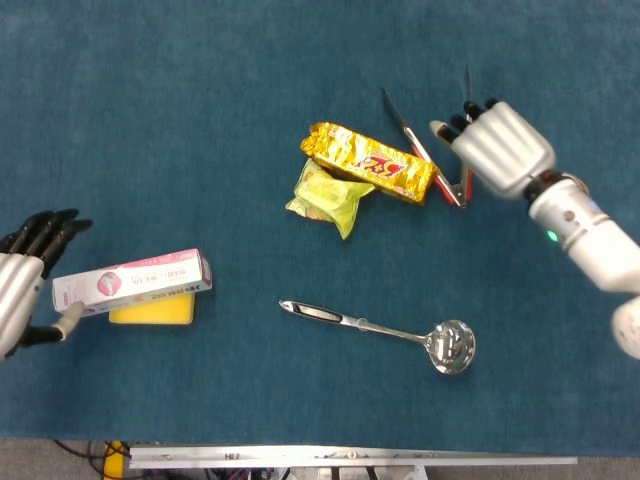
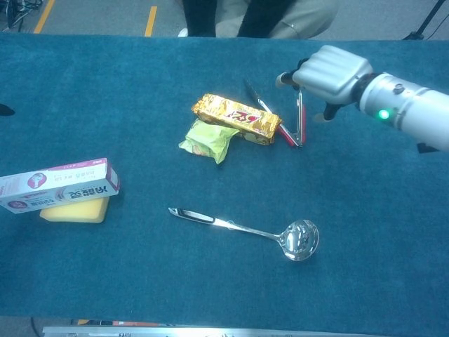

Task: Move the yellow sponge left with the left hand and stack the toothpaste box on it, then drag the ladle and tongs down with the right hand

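Your right robot hand: over the red-handled steel tongs, grip not discernible. Left robot hand: fingers spread, holding nothing. Pink-white toothpaste box: atop yellow sponge. Steel ladle: near desk front.

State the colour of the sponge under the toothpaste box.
Yellow sponge, clearest in the chest view.

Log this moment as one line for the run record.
pink-and-white toothpaste box: stacked on yellow sponge | steel ladle: untouched | left hand: open | right hand: over red-handled steel tongs, grasp unclear
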### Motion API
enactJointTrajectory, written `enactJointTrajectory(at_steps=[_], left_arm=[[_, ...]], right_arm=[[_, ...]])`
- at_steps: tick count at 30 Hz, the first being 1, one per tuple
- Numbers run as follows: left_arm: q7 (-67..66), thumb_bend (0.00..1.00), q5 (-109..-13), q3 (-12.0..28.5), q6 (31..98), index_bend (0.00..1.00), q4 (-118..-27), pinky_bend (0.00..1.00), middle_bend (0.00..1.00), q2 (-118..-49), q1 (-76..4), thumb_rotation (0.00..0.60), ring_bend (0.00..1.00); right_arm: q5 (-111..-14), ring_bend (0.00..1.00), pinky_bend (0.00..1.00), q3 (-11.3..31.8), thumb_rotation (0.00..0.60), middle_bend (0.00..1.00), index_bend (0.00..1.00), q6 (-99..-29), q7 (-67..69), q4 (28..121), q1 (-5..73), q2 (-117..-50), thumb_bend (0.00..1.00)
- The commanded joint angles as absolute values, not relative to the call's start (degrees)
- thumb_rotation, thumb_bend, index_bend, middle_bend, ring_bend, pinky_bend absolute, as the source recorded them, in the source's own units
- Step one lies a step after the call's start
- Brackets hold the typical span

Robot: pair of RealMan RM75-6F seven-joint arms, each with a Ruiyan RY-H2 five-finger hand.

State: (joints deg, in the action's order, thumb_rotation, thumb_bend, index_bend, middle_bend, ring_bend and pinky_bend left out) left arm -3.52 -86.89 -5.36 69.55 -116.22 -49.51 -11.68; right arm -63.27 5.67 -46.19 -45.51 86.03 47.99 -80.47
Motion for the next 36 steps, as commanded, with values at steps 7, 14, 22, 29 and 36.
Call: enactJointTrajectory(at_steps=[7,14,22,29,36], left_arm=[[-1.8,0.34,-87.2,-5.7,69.9,0.11,-115.0,0.19,0.08,-49.3,-11.1,0.600,0.05],[-1.5,0.34,-87.1,-5.5,69.5,0.11,-114.8,0.19,0.08,-49.4,-11.3,0.600,0.05],[-1.2,0.34,-86.6,-5.4,69.4,0.11,-114.6,0.19,0.08,-49.3,-11.1,0.600,0.05],[-1.2,0.34,-86.6,-5.2,68.9,0.11,-114.4,0.19,0.08,-49.7,-11.4,0.600,0.05],[-1.1,0.34,-86.6,-5.3,68.6,0.11,-114.1,0.19,0.08,-49.9,-11.5,0.600,0.05]], right_arm=[[-59.8,0.25,0.41,4.1,0.600,0.37,0.20,-45.5,-48.8,80.3,50.4,-84.8,0.16],[-59.7,0.24,0.41,2.8,0.600,0.37,0.20,-45.2,-49.6,76.9,51.6,-87.3,0.16],[-60.1,0.24,0.40,1.7,0.600,0.37,0.20,-44.7,-48.5,73.5,51.9,-89.4,0.16],[-59.2,0.24,0.40,0.8,0.600,0.37,0.20,-44.6,-48.8,73.5,51.8,-89.1,0.16],[-58.2,0.24,0.40,-0.6,0.600,0.38,0.20,-45.1,-49.6,75.0,51.2,-88.0,0.16]])
